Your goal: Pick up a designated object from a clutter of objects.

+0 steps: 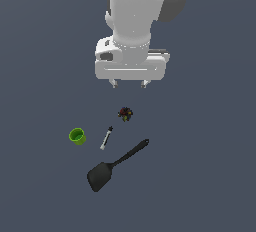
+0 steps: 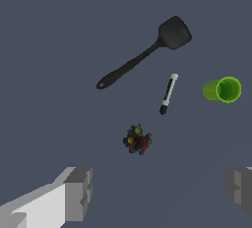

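The designated object is a short thin white-grey stick with a dark tip (image 1: 105, 138) (image 2: 168, 94); it lies flat on the grey floor amid the clutter of objects. Around it are a small green cup (image 1: 77, 136) (image 2: 223, 89), a dark multicoloured lump (image 1: 125, 113) (image 2: 137, 140) and a long black spatula (image 1: 114, 166) (image 2: 145, 54). My gripper (image 1: 129, 83) (image 2: 158, 192) hangs open above the floor, apart from all of them, with the lump nearest to it. Nothing is between its fingers (image 2: 78, 192).
The arm's white body (image 1: 137, 21) fills the upper middle of the exterior view. The floor is plain dark grey, with no walls, edges or containers showing other than the cup.
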Controlling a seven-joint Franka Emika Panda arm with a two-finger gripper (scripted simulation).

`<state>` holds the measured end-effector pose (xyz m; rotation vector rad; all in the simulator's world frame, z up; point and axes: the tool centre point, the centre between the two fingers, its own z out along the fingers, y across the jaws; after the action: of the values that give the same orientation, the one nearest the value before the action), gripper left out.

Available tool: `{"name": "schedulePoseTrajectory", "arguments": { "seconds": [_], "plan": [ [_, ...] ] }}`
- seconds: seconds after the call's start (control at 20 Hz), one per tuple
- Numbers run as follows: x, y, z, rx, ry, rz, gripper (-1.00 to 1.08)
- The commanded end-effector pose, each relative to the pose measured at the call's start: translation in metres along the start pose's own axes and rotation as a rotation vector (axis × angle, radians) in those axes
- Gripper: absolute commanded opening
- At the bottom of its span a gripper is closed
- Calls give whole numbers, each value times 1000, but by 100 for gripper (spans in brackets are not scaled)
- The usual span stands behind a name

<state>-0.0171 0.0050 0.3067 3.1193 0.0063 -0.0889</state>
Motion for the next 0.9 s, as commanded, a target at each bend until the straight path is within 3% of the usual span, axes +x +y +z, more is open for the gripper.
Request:
{"name": "schedulePoseTrajectory", "arguments": {
  "seconds": [0.0, 0.4, 0.85],
  "plan": [
    [0, 0, 0, 0, 0, 0, 100],
    [6, 22, -23, -19, 45, 4, 100],
    [14, 26, -7, -12, 44, 20, 100]
  ]
}}
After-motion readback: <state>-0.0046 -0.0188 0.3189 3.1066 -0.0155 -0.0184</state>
